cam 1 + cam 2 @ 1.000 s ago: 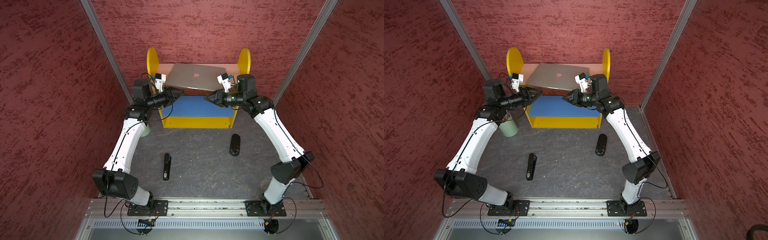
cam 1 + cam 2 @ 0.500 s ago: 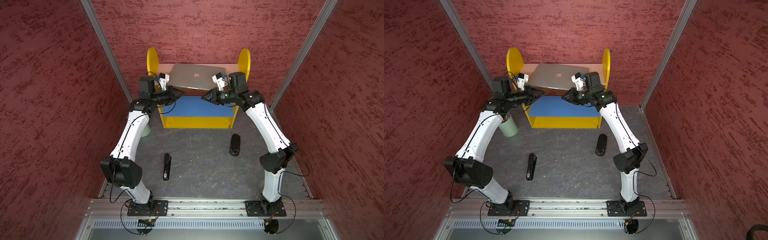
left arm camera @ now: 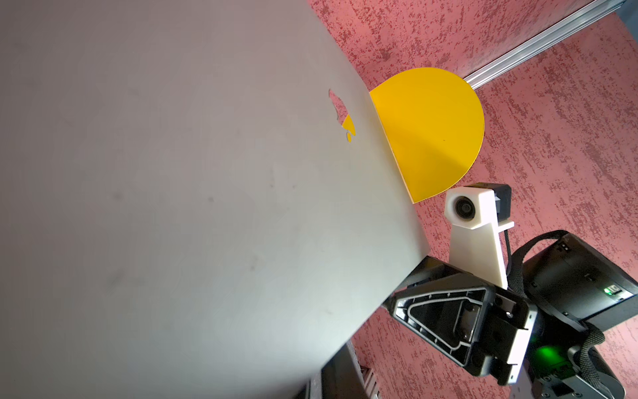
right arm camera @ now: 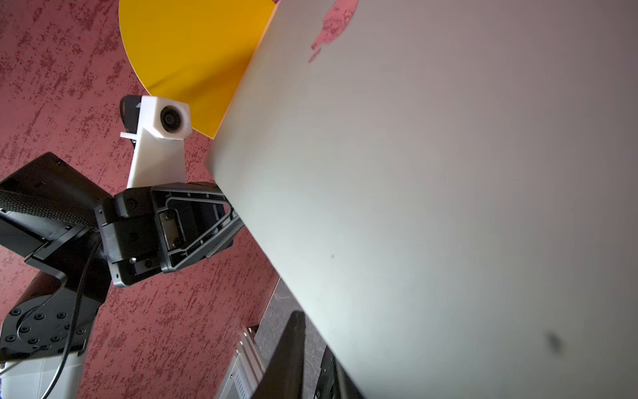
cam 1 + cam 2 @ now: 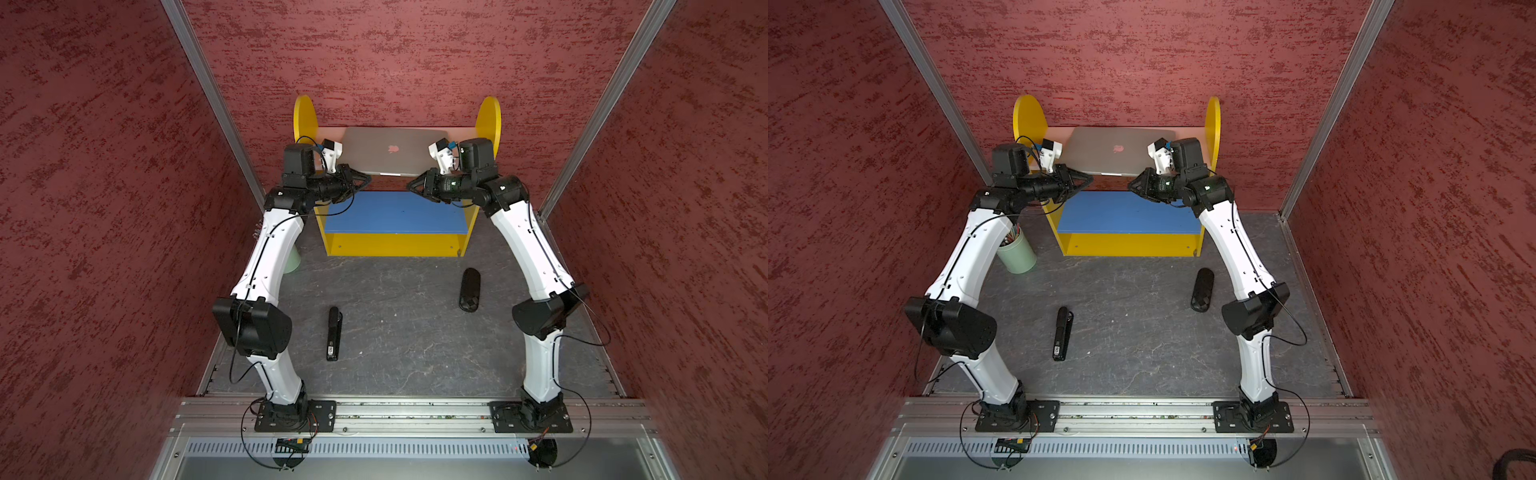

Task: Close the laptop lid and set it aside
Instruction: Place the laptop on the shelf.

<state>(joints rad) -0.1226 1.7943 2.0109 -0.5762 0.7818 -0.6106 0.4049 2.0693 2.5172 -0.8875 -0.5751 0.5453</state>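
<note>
Top views both show the left gripper (image 5: 365, 181) and right gripper (image 5: 412, 185) pushing the front edge near the corners of the one closed laptop (image 5: 395, 151), which sits on the upper level of the yellow shelf (image 5: 395, 245). It looks stiff, smooth and weighty, so both edges want an even push. Elsewhere: one black bar (image 5: 333, 332), one black pouch (image 5: 469, 289), one cup (image 5: 1016, 255).

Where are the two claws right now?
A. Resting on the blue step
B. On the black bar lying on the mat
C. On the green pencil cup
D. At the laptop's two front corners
D: a top view shows the left claw and the right claw pushing the front edge near the corners of the shut laptop.
</note>
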